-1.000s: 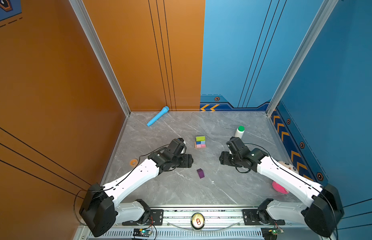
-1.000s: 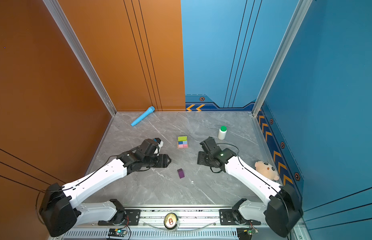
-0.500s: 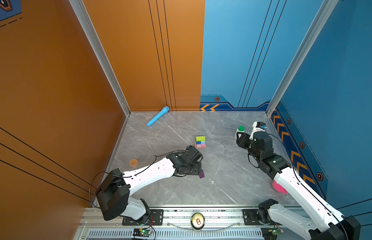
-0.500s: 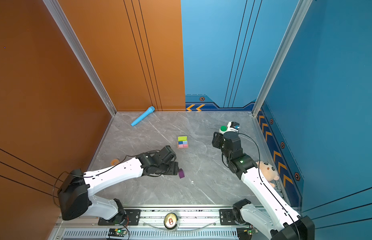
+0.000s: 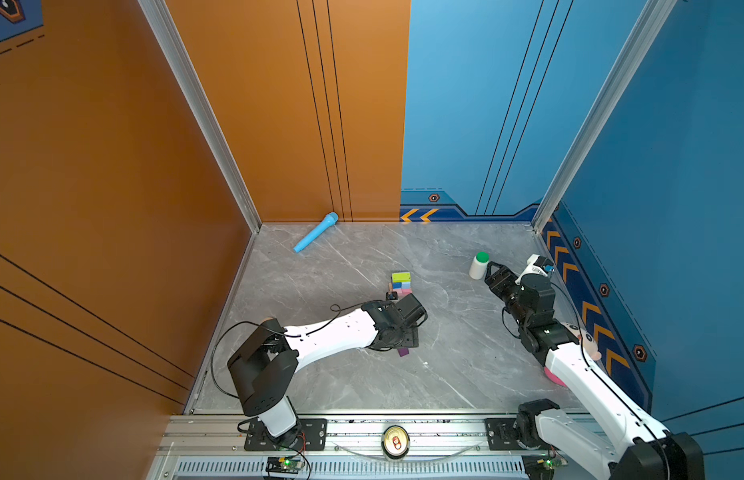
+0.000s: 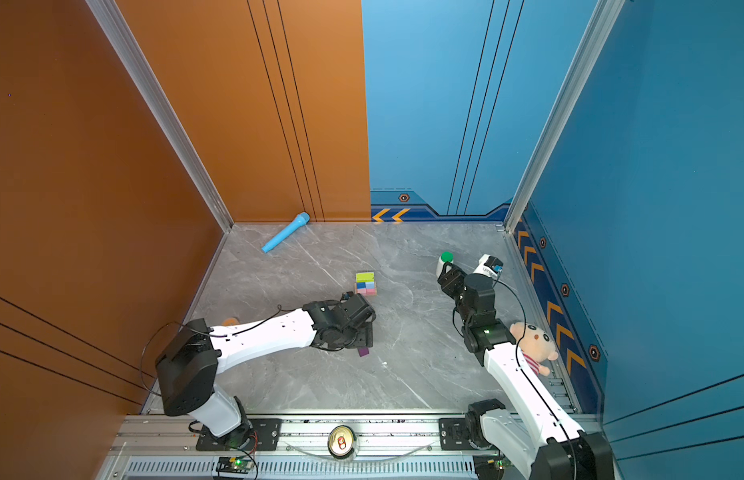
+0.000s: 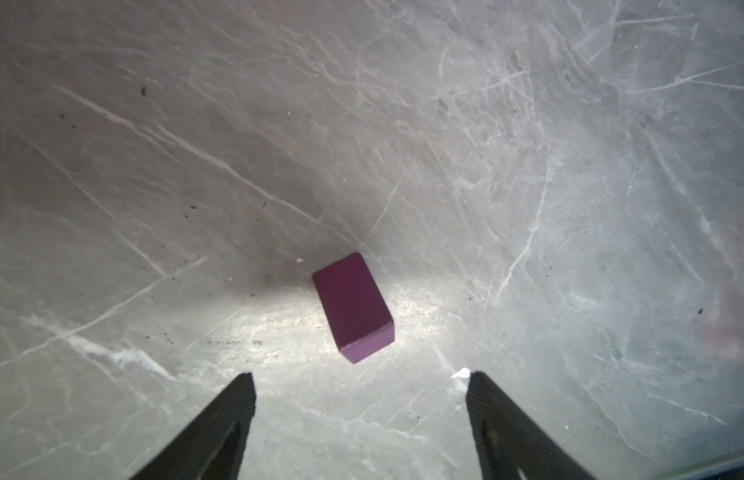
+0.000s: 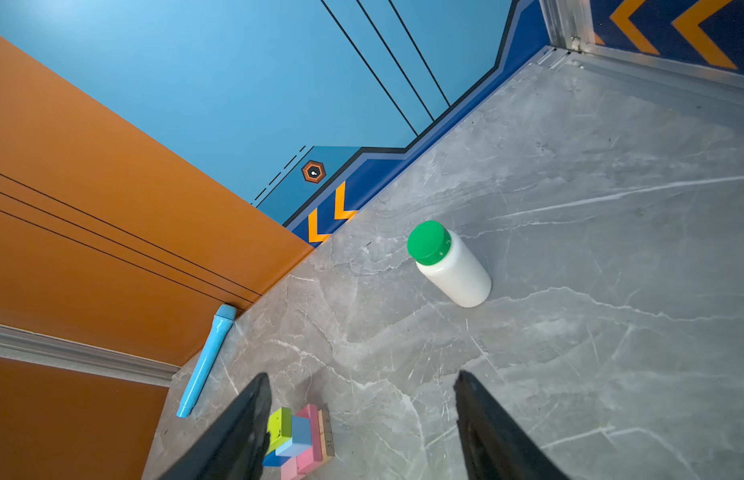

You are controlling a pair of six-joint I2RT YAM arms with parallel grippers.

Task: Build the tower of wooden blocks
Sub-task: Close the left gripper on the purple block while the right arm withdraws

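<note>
Tower: the small multicoloured tower of painted wood blocks [image 5: 400, 281] stands on the grey marbled tabletop [image 7: 528, 166], lime-green on top of blue, pink and tan layers. I see no roof piece on it.
Missing piece: the dark-purple wooden block [image 7: 353, 307] lies on the tabletop near the tower, apart from it, on the side towards the arm bases.
Left tool: the left tool [image 7: 359, 377] hangs over that block, wide and empty. The block sits just ahead of the fingertips, not between them, and is skewed to their line.
Right tool: the right tool [image 8: 360, 376] is well apart from the tower, near the white plastic bottle with green cap [image 8: 453, 270]. It is wide and holds nothing.
Grasp risk: if I close from here, I judge a finger could catch a corner and spin or push the skewed block away.
Placement risk: setting the block down off-centre or too hard could shift the lime-green layer or topple the tower.
Right-arm risk: a careless sweep could knock the bottle over.
</note>
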